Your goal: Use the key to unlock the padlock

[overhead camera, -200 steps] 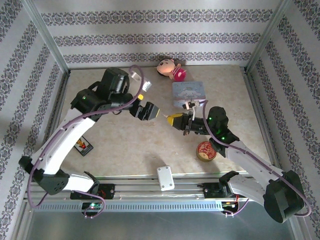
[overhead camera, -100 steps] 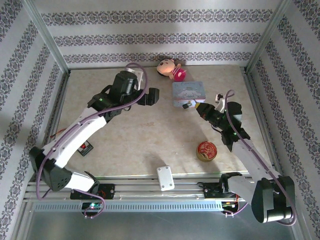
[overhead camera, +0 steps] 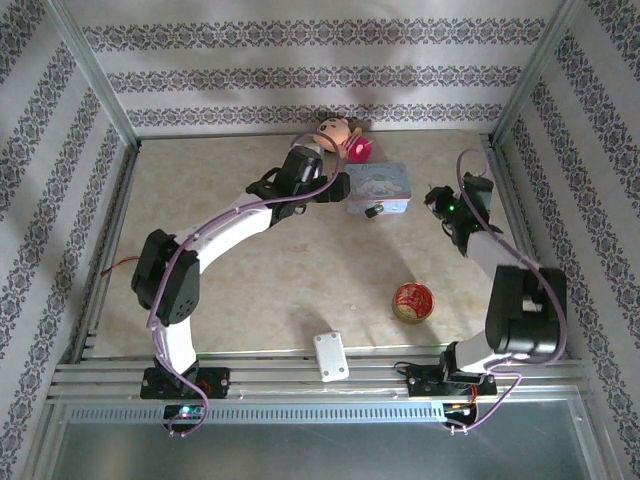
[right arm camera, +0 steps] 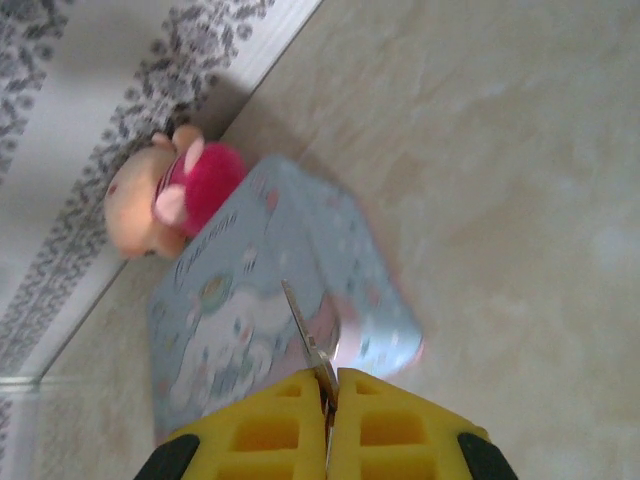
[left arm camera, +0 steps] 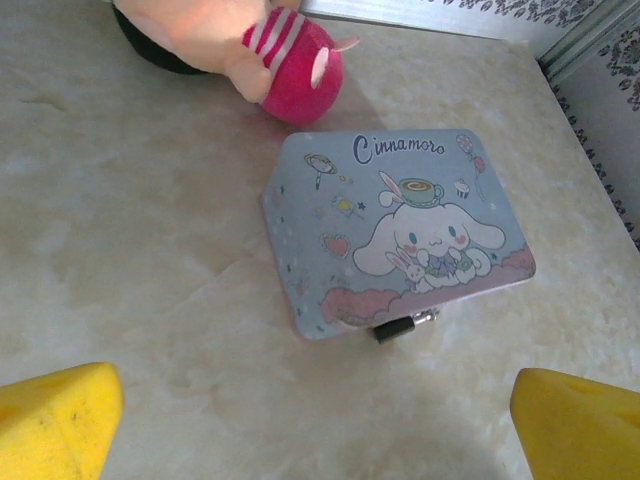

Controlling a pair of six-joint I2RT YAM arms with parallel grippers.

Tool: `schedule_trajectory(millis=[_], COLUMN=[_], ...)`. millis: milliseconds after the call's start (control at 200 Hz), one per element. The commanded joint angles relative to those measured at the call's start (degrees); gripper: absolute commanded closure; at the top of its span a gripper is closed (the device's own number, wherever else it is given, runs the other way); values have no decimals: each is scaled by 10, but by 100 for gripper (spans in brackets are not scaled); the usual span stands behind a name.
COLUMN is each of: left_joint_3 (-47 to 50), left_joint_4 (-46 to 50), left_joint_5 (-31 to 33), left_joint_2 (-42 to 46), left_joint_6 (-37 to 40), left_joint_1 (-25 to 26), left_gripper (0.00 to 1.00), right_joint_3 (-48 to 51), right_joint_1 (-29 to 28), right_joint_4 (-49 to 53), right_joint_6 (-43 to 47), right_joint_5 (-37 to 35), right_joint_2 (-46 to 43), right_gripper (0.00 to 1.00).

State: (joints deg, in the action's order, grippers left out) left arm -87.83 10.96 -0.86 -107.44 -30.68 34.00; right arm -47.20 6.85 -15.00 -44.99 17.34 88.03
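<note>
Right gripper point(right arm camera: 330, 388): pads pressed together, pinching the key point(right arm camera: 303, 325). The thin blade juts toward 12 o'clock. We judge the grip leaves the tip free to aim at the lock.

Left gripper point(left arm camera: 320, 428): fingers spread wide above the table, the pale-blue tin point(left arm camera: 400, 220) at its 12 o'clock. We judge it is lined up to steady the tin or the lock.

The padlock point(left arm camera: 397, 329) sits at the tin's front edge, 6 o'clock of the lid. From above, the grippers flank the tin at 9 and 3 o'clock.

Unclear: the keyhole and shackle are too small to make out. The key's head is buried between the pads, and the left fingers are cut off by the frame.
</note>
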Motion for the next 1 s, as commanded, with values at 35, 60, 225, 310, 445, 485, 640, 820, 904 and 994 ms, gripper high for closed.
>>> schedule_trajectory(millis=[35,60,225,310,445,485,640,820,904,994], left_joint_3=[-68,-79,-154,-196,-251,-262,-305,-321,-307,-267], left_joint_4=[-56,-53,-48,-32,-9,-5,19,42,41,23], left_joint_5=[-22,-28,-90,-100,-112,-117,-124,-128,-132,-136], left_joint_2=[-61,-75,-162,-204,-250,-260,-293,-311,-306,-288], left_joint_6=[-18,-18,-45,-51,-43,-42,-40,-43,-45,-52], left_joint_1=[-7,-8,-18,-19,-20,-20,-21,-21,-20,-20], left_gripper=[1,1,1,1,1,1,1,1,1,1], right_joint_3=[-88,-103,-188,-219,-252,-258,-277,-274,-264,-247], right_joint_1=[18,20,23,21,13,9,-8,-28,-38,-53], right_joint_4=[-47,-52,-70,-80,-90,-92,-98,-101,-108,-117], right_joint_6=[21,21,6,-10,-27,-33,-45,-46,-48,-50], right_joint_5=[11,18,68,95,132,139,153,155,158,159], right_joint_2=[102,121,229,273,320,330,360,363,360,354], right_gripper=[100,100,100,100,100,100,100,100,100,100])
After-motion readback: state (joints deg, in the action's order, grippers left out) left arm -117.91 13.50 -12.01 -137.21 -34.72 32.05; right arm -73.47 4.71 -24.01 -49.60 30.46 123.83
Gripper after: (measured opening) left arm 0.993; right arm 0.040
